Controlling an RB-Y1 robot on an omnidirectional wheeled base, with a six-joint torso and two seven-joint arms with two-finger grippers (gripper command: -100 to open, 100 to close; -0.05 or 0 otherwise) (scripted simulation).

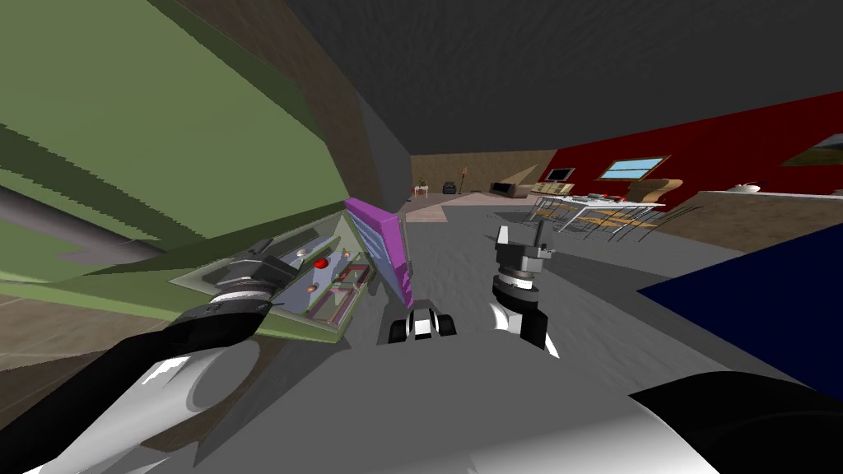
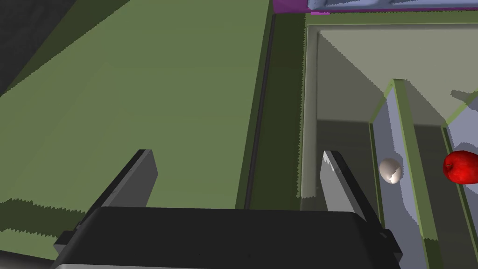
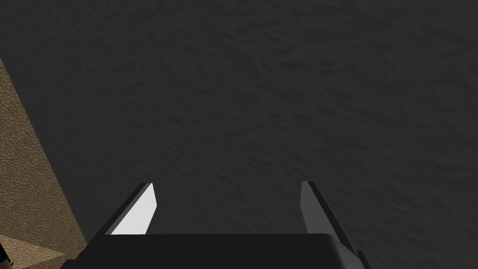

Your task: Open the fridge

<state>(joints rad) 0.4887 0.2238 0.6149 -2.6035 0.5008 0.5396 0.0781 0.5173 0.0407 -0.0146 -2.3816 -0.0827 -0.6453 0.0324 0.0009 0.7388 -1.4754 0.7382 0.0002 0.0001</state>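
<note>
Fridge (image 2: pixel 345 74) agape, one egg (image 2: pixel 390 170), one red apple (image 2: pixel 462 167) inside; left claw (image 2: pixel 238 156), right claw (image 3: pixel 226 187) both spread.

Home, open-plan kitchen and living space. A green fridge (image 1: pixel 148 140) stands open, its shelves holding an egg (image 2: pixel 390 170) and a red apple (image 2: pixel 461 166). Across the grey floor (image 1: pixel 461 247) is a table (image 1: pixel 634 206) with chairs (image 1: pixel 626 222) around it. Behind it is a red wall (image 1: pixel 724 144) with a window (image 1: pixel 632 169) and a screen (image 1: pixel 561 174).

You see your right gripper (image 3: pixel 226 184), two thin light grey blade-like fingers on a dark box, fingers standing wide apart.
</note>
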